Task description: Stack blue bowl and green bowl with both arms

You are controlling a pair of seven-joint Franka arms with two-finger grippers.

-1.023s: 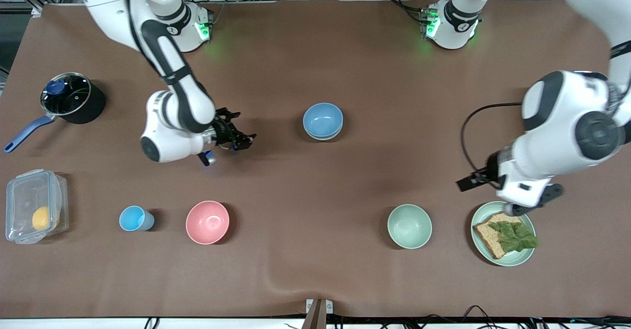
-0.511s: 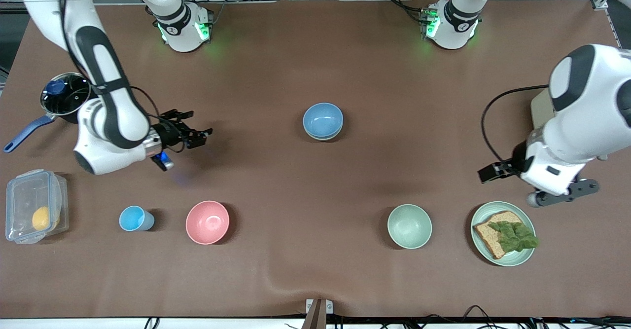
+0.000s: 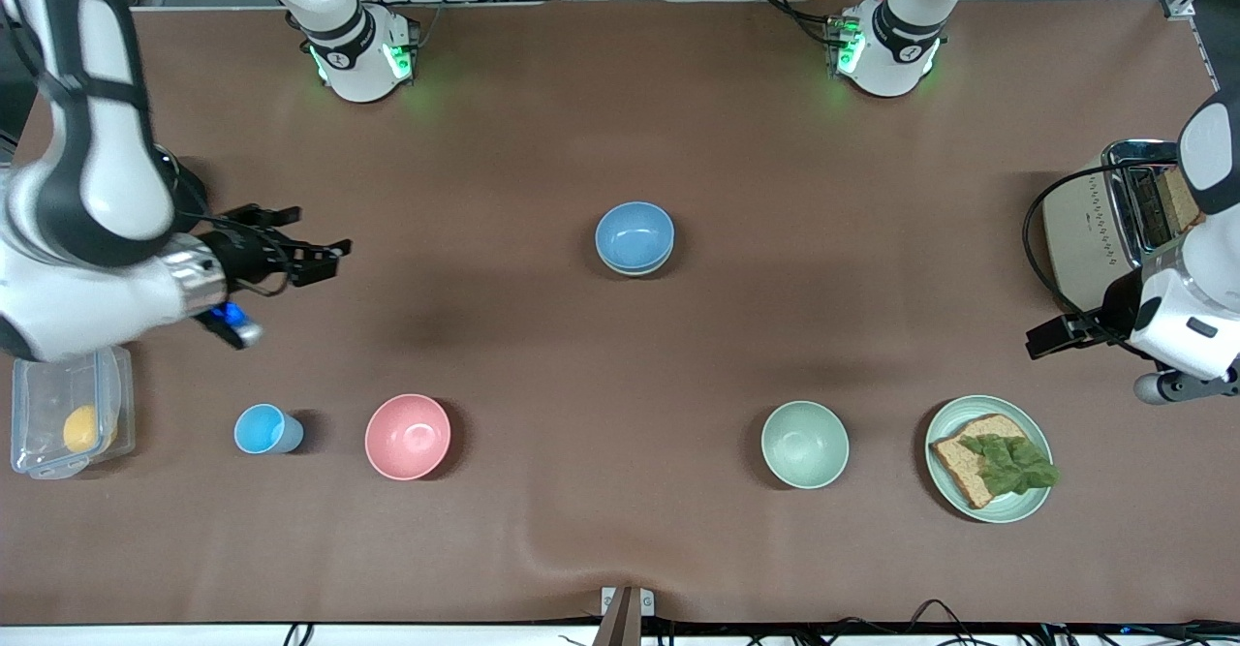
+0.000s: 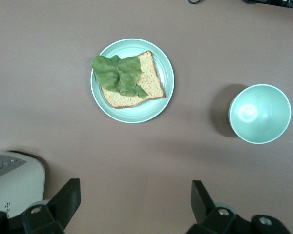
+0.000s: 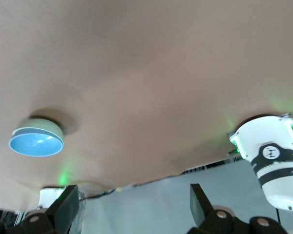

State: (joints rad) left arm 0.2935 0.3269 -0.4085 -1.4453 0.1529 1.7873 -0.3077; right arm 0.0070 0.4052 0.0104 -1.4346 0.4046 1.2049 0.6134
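The blue bowl (image 3: 635,234) sits nested in the green bowl (image 3: 635,270) at the middle of the table; only the green rim shows beneath it. The right wrist view shows the same pair, blue bowl (image 5: 35,145) inside green bowl (image 5: 48,126). My right gripper (image 3: 310,259) hangs open and empty over bare table toward the right arm's end, well away from the stack. My left gripper (image 3: 1051,336) is open and empty above the table between the toaster and the bread plate. In the wrist views the left gripper (image 4: 136,195) and the right gripper (image 5: 134,200) hold nothing.
A paler mint-green bowl (image 3: 804,445) and a green plate with bread and lettuce (image 3: 1032,506) lie near the front camera. A pink bowl (image 3: 408,436), a light-blue cup (image 3: 263,429) and a clear box (image 3: 68,414) sit toward the right arm's end. A toaster (image 3: 1114,210) stands by the left arm.
Both arms have pulled back from the middle toward their own ends of the table, the left arm uncovering the toaster. Both grippers stayed open. The stacked bowls have not moved.
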